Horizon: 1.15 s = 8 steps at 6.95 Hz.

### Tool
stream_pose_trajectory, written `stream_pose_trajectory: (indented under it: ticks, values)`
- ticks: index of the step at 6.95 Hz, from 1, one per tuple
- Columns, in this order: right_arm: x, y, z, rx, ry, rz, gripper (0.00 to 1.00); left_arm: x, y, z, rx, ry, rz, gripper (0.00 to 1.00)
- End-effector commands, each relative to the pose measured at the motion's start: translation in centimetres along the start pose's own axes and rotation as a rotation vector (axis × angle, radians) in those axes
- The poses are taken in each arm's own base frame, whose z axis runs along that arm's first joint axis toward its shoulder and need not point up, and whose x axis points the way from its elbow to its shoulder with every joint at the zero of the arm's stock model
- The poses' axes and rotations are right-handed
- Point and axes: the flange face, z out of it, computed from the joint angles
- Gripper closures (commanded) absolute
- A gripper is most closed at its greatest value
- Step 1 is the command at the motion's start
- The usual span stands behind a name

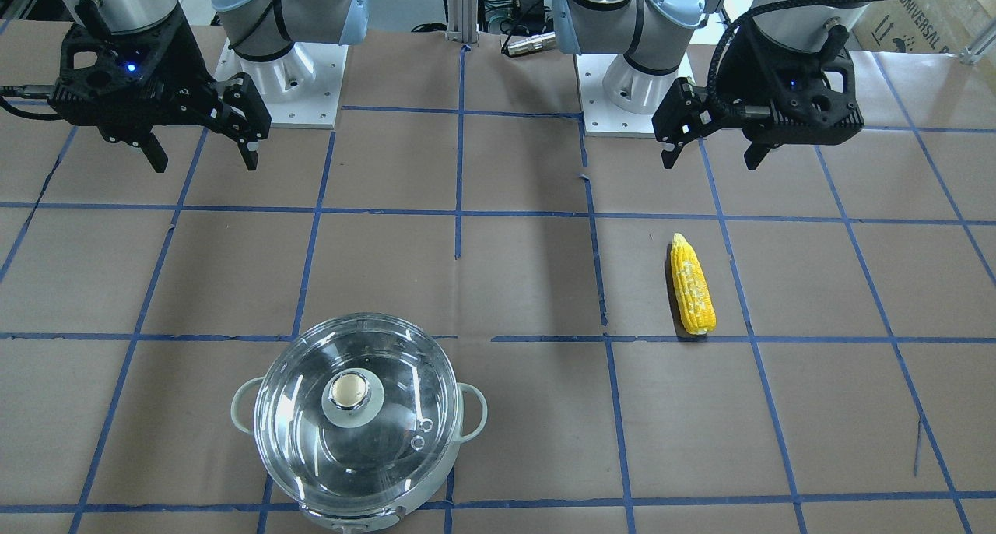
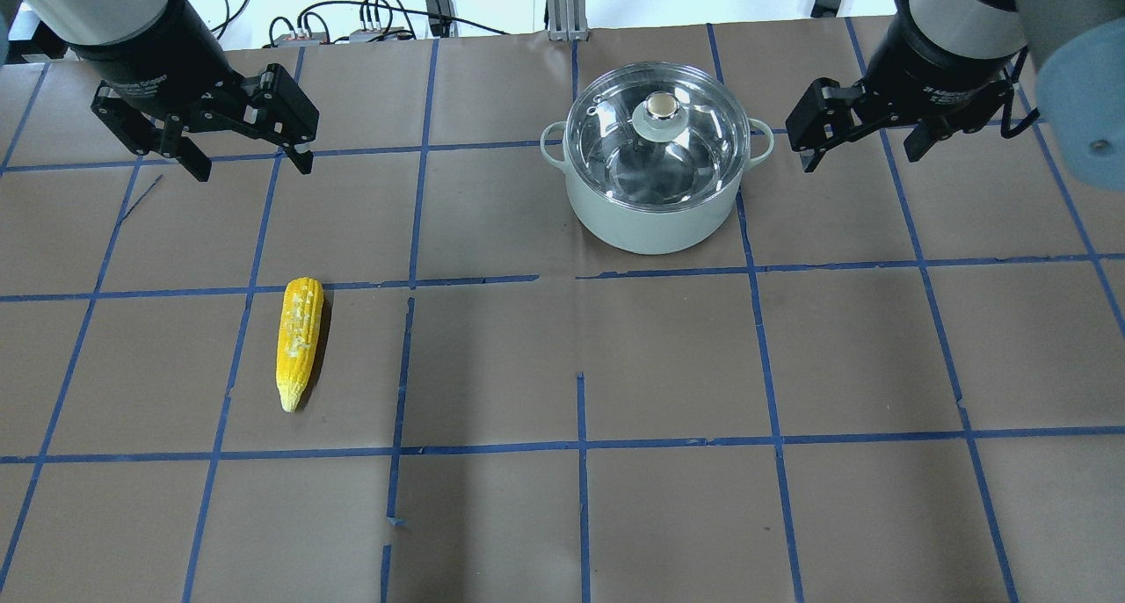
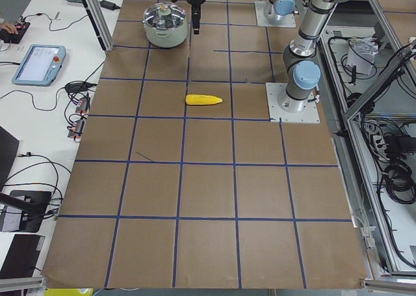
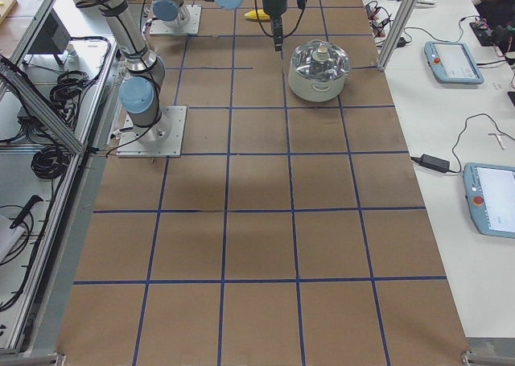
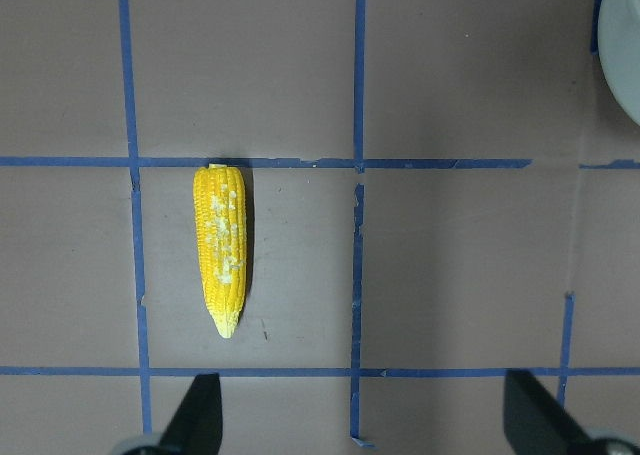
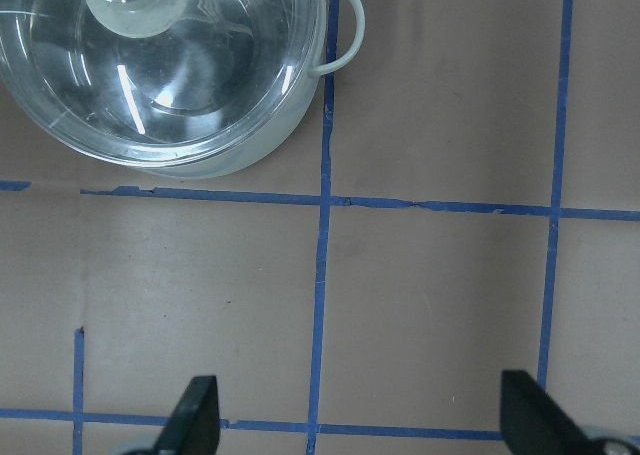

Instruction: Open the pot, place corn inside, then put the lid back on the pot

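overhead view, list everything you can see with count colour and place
pot: one, pale grey-green with two looped handles, far side of the table, right of centre
lid: one, clear glass with beige-topped knob, seated on the pot
corn: one, yellow, lying flat on the left half, pointed end toward the robot
table: one, brown covering
tape lines: many, blue, a grid across the table
cables: several, black, beyond the far edge
left tool: one, black, open, above the far left
right tool: one, black, open, right of the pot
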Motion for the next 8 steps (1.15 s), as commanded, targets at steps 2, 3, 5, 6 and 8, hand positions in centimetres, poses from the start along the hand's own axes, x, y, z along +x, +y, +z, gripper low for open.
stream_pose_trajectory:
  ticks: [2, 3, 5, 6, 8]
  values:
    - [0.0, 0.0, 0.0, 0.002, 0.0, 0.0, 0.01, 0.0, -0.3, 0.0, 0.002, 0.004, -0.002, 0.0]
    - [0.0, -0.1, 0.2, 0.0, 0.0, 0.0, 0.0, 0.0, -0.2, 0.0, 0.003, 0.004, -0.002, 0.0]
    - [0.0, 0.0, 0.2, -0.001, 0.0, 0.0, 0.0, 0.0, -0.2, 0.0, 0.003, 0.004, -0.002, 0.0]
    - [-0.1, -0.2, 0.2, 0.007, -0.007, 0.0, 0.01, 0.1, -0.1, -0.2, 0.006, 0.006, -0.002, 0.0]
    - [-0.6, -2.1, 1.5, 0.026, -0.02, 0.032, 0.01, 0.1, -0.2, -0.1, 0.005, 0.007, -0.002, 0.0]
